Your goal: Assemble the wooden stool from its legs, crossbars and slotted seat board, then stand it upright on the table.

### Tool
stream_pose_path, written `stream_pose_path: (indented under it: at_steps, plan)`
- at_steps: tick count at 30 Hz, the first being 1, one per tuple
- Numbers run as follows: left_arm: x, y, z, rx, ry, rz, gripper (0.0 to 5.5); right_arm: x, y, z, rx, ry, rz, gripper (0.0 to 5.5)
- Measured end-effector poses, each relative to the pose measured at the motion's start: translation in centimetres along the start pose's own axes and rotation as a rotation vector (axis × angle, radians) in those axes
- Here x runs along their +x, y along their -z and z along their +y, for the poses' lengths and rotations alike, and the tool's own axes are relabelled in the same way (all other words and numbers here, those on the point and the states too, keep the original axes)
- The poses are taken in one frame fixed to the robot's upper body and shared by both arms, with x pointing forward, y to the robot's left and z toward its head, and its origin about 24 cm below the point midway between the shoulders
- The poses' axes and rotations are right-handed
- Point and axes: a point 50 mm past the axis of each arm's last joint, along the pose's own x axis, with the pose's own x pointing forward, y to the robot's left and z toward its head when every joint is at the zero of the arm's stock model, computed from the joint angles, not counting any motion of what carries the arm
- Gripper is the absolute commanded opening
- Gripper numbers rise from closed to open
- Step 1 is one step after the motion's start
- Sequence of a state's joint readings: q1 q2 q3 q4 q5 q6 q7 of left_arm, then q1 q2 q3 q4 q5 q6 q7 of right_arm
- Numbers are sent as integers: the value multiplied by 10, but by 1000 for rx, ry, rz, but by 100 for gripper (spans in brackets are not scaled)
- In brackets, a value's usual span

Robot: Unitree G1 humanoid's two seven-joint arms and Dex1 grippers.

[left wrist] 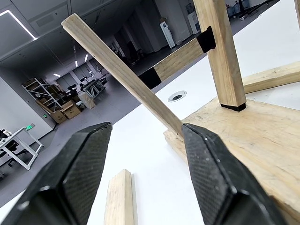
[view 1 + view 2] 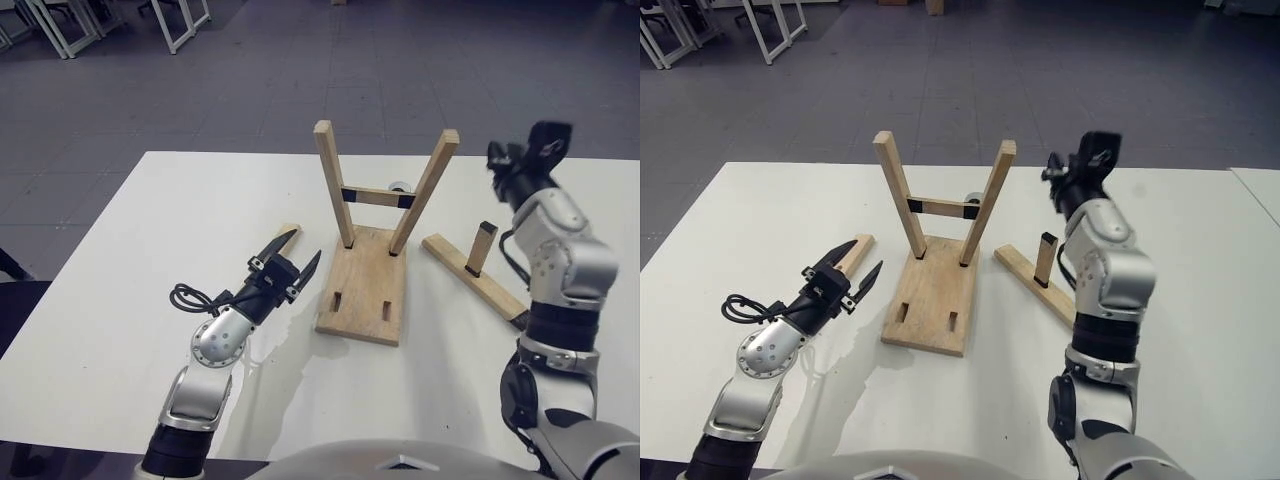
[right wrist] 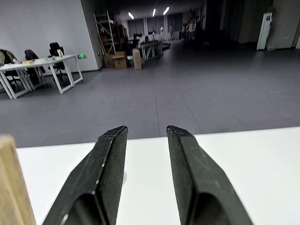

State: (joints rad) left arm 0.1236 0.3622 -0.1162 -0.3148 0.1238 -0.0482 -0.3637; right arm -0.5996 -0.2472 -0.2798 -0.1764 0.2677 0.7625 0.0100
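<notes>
The slotted seat board (image 2: pixel 365 285) lies flat mid-table. Two legs (image 2: pixel 334 185) (image 2: pixel 425 190) stand in its far slots, leaning apart and joined by a crossbar (image 2: pixel 378 196). Its two near slots (image 2: pixel 338 299) are empty. To the right lies another leg (image 2: pixel 500 292) with a short crossbar (image 2: pixel 483 247) sticking up from it. A further wooden piece (image 1: pixel 119 199) lies left of the board. My left gripper (image 2: pixel 302 247) hovers open just left of the board, above that piece. My right gripper (image 3: pixel 146 129) is raised above the table's far right, open with nothing between its fingers.
The white table (image 2: pixel 120 260) has bare room on its left and along the front. A round cable hole (image 1: pixel 176 96) sits behind the standing legs. Grey floor lies beyond the far edge, with desks farther back.
</notes>
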Motion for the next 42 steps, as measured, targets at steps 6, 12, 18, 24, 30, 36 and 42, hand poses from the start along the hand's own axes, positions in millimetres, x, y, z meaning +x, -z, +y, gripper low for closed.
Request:
stream_pose_path:
  at_steps: [6, 12, 18, 24, 30, 36, 42]
  plan:
    - [-1, 0, 1, 1, -6, 2, 274, -11, -20, -49, -140, 56, 6, 167]
    - [-3, 2, 0, -3, -9, 11, 274, -46, 66, -110, -222, -17, 378, 268]
    - [-3, 2, 0, -3, -8, 14, 274, -90, 109, -122, -126, -383, 538, 371]
    - [-3, 3, 0, -3, -8, 15, 274, -115, 108, -126, -155, -680, 666, 371]
    - [-3, 3, 0, -4, -8, 15, 274, -116, 126, -111, -280, -770, 694, 371]
    - [-3, 3, 0, -4, -8, 15, 274, -111, 139, -112, -300, -700, 674, 371]
    - [-3, 3, 0, -4, -8, 15, 274, -109, 143, -114, -337, -656, 683, 268]
